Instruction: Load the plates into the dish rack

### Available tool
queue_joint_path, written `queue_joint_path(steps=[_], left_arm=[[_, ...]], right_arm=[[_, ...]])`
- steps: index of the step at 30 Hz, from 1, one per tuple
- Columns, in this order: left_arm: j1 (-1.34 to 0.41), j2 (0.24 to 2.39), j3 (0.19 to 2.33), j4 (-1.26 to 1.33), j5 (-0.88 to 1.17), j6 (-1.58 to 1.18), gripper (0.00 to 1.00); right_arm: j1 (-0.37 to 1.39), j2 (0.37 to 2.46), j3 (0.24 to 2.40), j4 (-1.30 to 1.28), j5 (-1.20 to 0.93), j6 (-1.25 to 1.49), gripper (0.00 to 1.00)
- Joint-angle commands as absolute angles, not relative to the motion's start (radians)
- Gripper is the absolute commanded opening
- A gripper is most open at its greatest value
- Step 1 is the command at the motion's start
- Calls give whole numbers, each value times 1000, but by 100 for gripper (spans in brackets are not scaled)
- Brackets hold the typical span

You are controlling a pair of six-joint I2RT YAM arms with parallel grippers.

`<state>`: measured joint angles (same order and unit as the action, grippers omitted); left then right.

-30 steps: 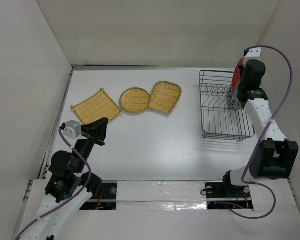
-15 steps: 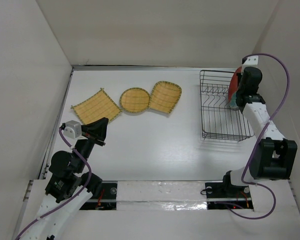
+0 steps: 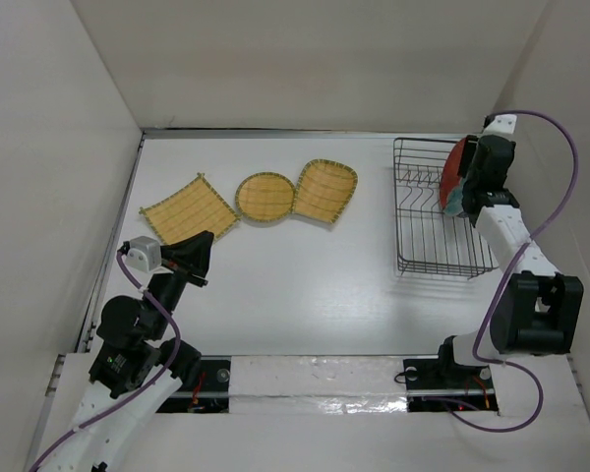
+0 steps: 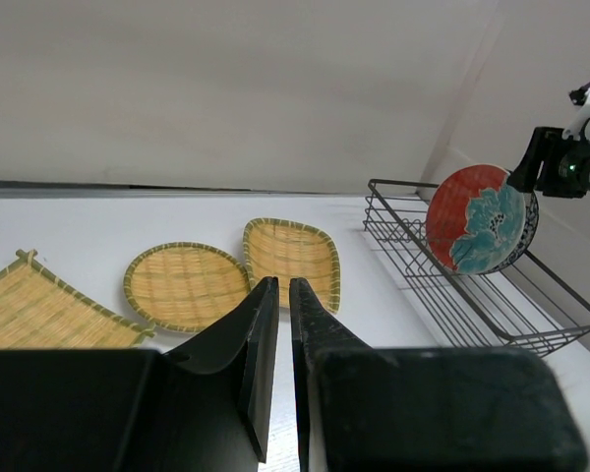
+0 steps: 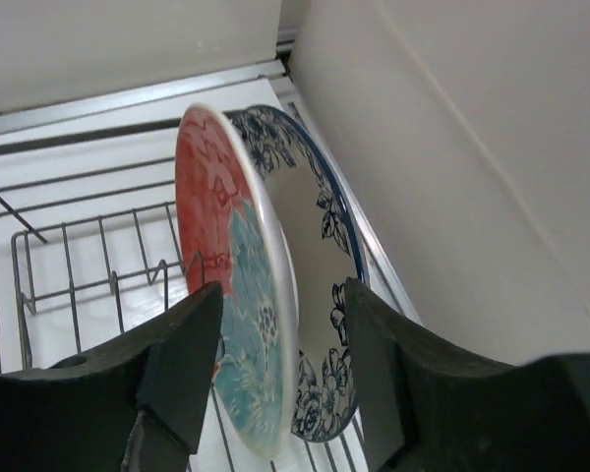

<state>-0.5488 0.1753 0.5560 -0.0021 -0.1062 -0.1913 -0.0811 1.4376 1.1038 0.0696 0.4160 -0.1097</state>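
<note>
Over at the far right corner, the right end effector [image 5: 281, 288] is opening around two plates nested together. One finger sits by the face of the red-and-teal plate [image 5: 221, 216], the other by the back of the blue-and-white plate [image 5: 320, 226]. Both plates stand on edge, upright, along the right side of the dish rack [image 3: 396, 206], toward its far end. I cannot tell whether their lower rims touch the wires.

Down at the near left, the left end effector [image 4: 282, 285] is narrow, a thin slit between its fingers and nothing in it, hanging above the bench [image 3: 305, 285]. Beyond it lie the three bamboo plates in a row: square one [image 3: 189, 210], round one [image 3: 265, 197], rounded-square one [image 3: 325, 190], well apart from the rack.
</note>
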Motion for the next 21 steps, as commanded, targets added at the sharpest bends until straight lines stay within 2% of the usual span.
queue_joint_path(steps=[1,3,8,9,10,11,12,13,15,16,18,19,20,21], left_arm=[[-554,190,584,31,-107,-190,8],[-554,193,584,29,-110,-190,8],[-554,204,586,31,-112,-190,8],[-554,207,586,31,-110,-190,8],[-554,209,586,31,-110,-190,7],[-554,215,587,31,-110,-190,7],[-554,218,586,31,-110,-190,7],[-554,224,587,31,-110,-189,7],[-554,230,586,34,-109,-189,4],[-554,233,586,34,-109,-189,0],[-554,241,586,32,-107,-190,0],[-554,242,586,32,-104,-190,0],[-554,247,586,34,-103,-190,0],[-554,248,586,34,-100,-189,0]], right_arm=[[-81,1381,1192,112,440,0,60],[-54,1365,1221,72,449,41,68],[58,1330,1334,3,446,60,68],[114,1327,1345,-32,459,67,62],[142,1327,1350,-40,450,92,50],[172,1330,1345,-49,433,107,19],[202,1333,1338,-51,414,132,4],[260,1339,1325,-46,396,191,0],[322,1374,1278,-12,367,248,0],[377,1393,1263,0,370,309,0],[422,1467,1233,61,382,368,1],[439,1500,1233,66,391,436,6],[457,1534,1233,74,391,468,24],[457,1599,1238,69,399,498,34]])
